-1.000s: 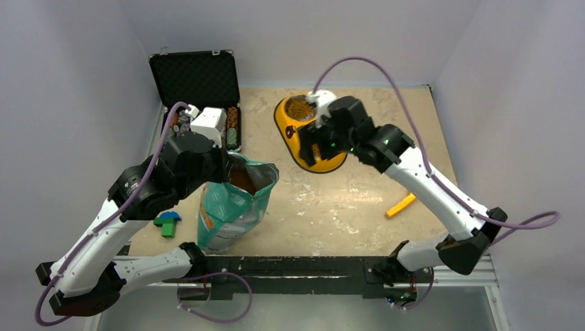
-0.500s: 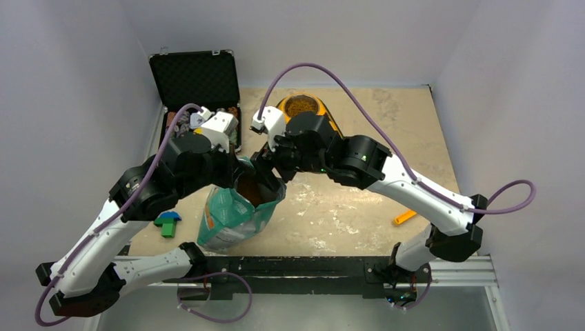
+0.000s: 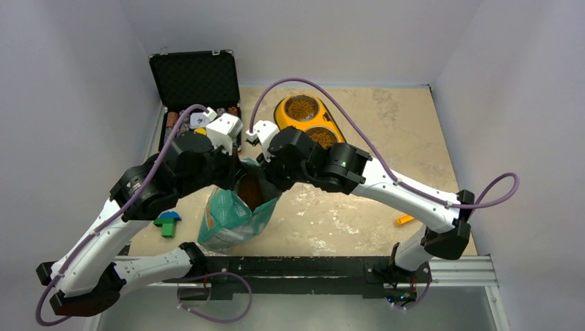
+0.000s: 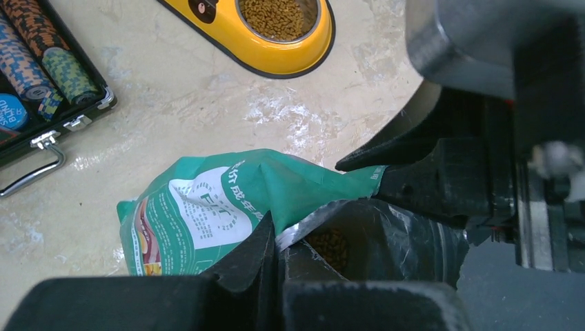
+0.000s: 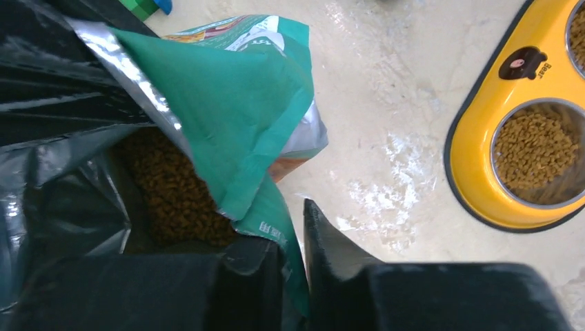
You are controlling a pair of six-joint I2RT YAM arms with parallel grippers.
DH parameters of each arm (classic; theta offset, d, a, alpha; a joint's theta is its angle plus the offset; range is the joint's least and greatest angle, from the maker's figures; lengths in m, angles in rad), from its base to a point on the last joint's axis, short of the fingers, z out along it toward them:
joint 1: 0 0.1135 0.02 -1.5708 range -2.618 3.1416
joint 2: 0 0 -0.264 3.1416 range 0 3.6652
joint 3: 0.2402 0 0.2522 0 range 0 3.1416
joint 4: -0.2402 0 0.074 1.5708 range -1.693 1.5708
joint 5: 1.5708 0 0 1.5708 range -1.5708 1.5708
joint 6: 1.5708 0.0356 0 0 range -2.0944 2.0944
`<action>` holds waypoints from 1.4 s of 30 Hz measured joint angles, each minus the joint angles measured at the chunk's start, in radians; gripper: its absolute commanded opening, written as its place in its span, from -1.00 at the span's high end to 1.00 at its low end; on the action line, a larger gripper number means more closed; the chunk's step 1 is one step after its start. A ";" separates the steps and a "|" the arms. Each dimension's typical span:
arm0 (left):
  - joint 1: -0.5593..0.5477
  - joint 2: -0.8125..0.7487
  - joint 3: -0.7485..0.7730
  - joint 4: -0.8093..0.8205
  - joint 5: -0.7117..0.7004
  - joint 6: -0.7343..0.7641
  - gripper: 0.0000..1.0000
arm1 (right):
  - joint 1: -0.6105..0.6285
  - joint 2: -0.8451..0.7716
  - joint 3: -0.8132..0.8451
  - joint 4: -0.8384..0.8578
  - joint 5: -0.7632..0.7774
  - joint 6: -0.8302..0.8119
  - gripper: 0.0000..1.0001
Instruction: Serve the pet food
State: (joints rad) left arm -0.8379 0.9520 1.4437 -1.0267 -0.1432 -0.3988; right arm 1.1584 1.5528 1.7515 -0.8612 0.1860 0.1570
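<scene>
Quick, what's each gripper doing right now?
Left gripper: closed on the pouch rim.
Right gripper: straddling the opposite rim; nearly closed; still closing or not, cannot tell.

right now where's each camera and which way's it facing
Top external: above, behind the robot, looking down at the table; left arm and right arm show.
Left wrist: on its arm, looking down at the kibble pouch; left end effector shut on its rim.
Right wrist: on its arm, looking down into the pouch; right end effector straddles its rim.
All share the pouch and yellow double bowl.
</scene>
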 measured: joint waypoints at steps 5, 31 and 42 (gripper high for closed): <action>0.000 0.017 0.006 0.001 0.021 0.003 1.00 | 0.015 0.004 0.059 -0.080 0.058 0.090 1.00; -0.056 0.203 0.158 0.233 0.340 0.008 -0.74 | -0.181 0.095 0.466 -0.526 0.061 0.634 1.00; -0.057 0.227 0.367 0.029 0.129 -0.024 -0.99 | -0.223 0.067 0.393 -0.441 -0.048 0.705 1.00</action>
State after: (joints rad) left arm -0.8951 1.1786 1.8103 -0.9981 -0.0143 -0.4232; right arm 0.9356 1.6199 2.1445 -1.3018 0.1375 0.8619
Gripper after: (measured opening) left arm 0.981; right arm 0.007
